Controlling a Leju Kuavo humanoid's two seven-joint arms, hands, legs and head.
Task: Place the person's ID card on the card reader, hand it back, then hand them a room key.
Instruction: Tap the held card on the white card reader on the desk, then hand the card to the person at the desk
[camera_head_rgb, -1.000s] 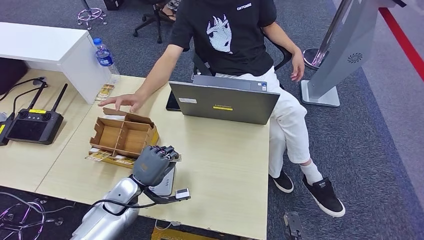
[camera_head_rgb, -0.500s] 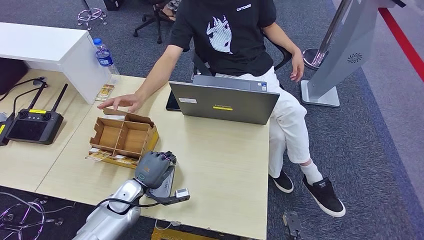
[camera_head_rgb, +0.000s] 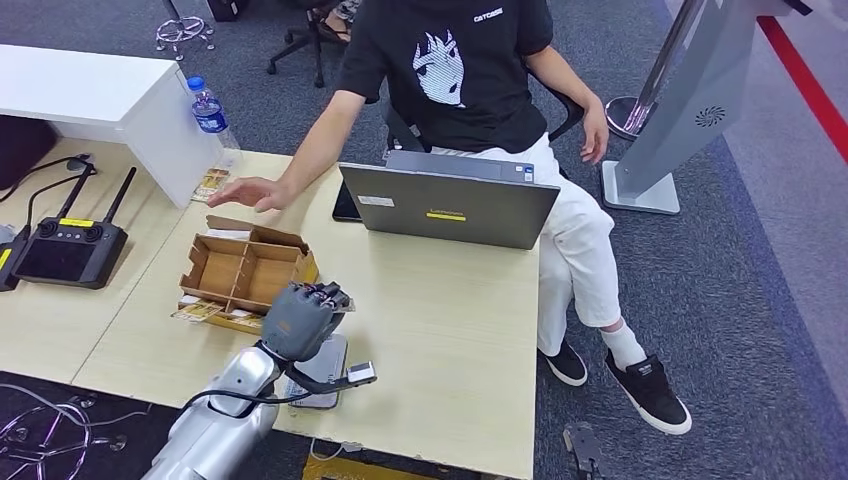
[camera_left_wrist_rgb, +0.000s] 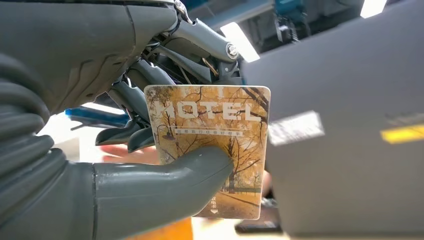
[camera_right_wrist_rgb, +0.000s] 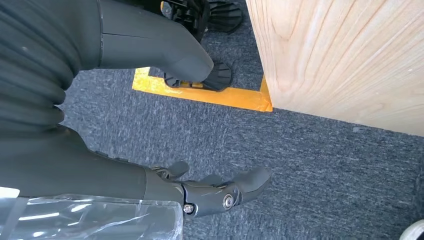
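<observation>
1 room key (camera_left_wrist_rgb: 215, 145), printed HOTEL, is pinched between the left hand's (camera_head_rgb: 300, 318) thumb and fingers, just beside the cardboard box (camera_head_rgb: 245, 272) on the worktop (camera_head_rgb: 450, 330). The right hand (camera_right_wrist_rgb: 210, 190) hangs slack, holding nothing, over carpet.

Even, bright indoor light falls from above on the desk (camera_head_rgb: 450, 310), throwing only soft, short shadows, and the head view is sharp throughout. In the left wrist view the hotel key card (camera_left_wrist_rgb: 212, 145) is crisp, while the laptop (camera_left_wrist_rgb: 350, 130) behind is blurred and ceiling lights glare white. The right wrist view is dimmer.
</observation>
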